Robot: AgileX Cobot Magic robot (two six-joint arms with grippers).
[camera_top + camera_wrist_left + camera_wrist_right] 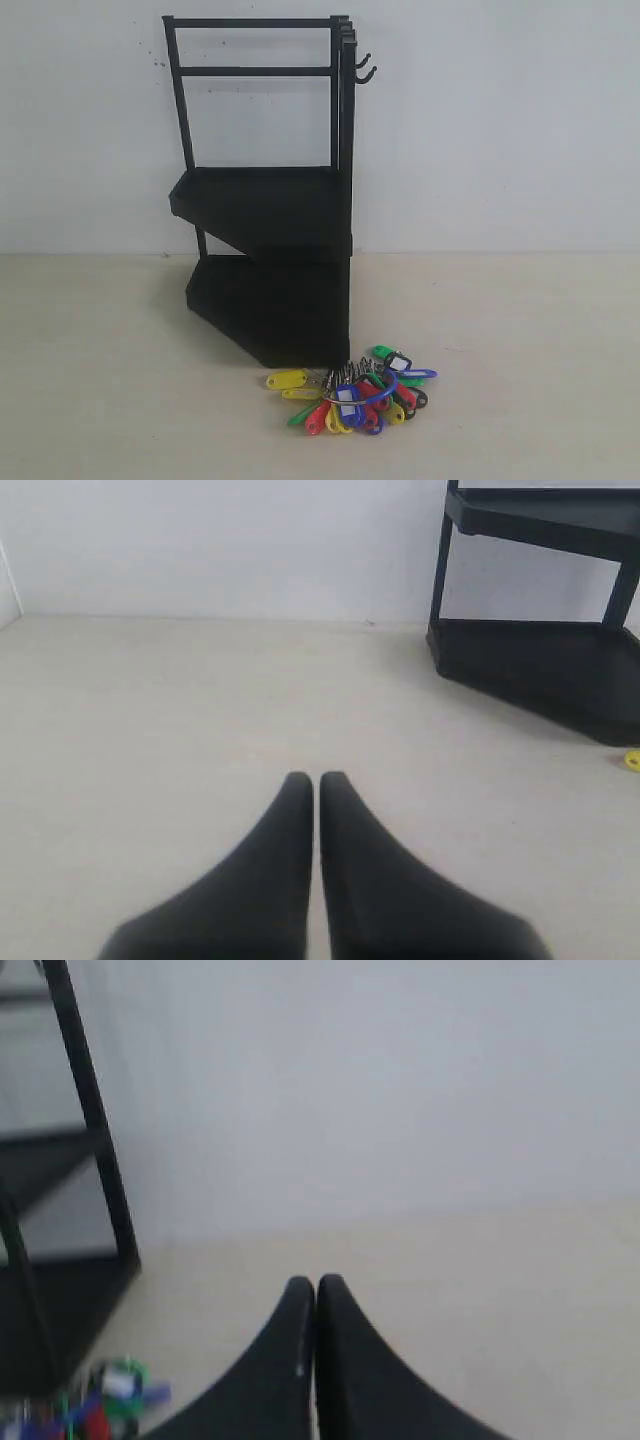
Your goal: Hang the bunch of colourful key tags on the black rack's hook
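The black rack (265, 215) stands upright on the pale surface (530, 350) against a white wall (500, 120). Its two solid angular trays sit one above the other, the upper tray (255, 200) over the lower tray (265, 305). Two small curved hooks (364, 68) jut from the top of the post that is on the right in the exterior view. The colourful key tag bunch (352, 392) is not on a hook. It lies flat on the surface just in front of the lower tray's front corner, very near it, though I cannot tell whether the two touch. Its yellow, red, green and blue tags fan out from a cluster of metal rings, and one yellow tag (287, 379) points toward the left of that view. In the left wrist view the left hand (316, 778) has its two dark fingers (280, 880) pressed together at the tips with nothing between them, over bare surface. The rack (540, 670) stands beyond, well apart from the fingertips, and a sliver of yellow tag (632, 761) shows at the picture's edge. The right wrist view is blurred, yet the right hand (315, 1282) plainly has its fingers (360, 1380) together as well, gripping nothing. A rack post (95, 1140) and the bunch (95, 1405) show there beside the rack's foot, apart from the hand.
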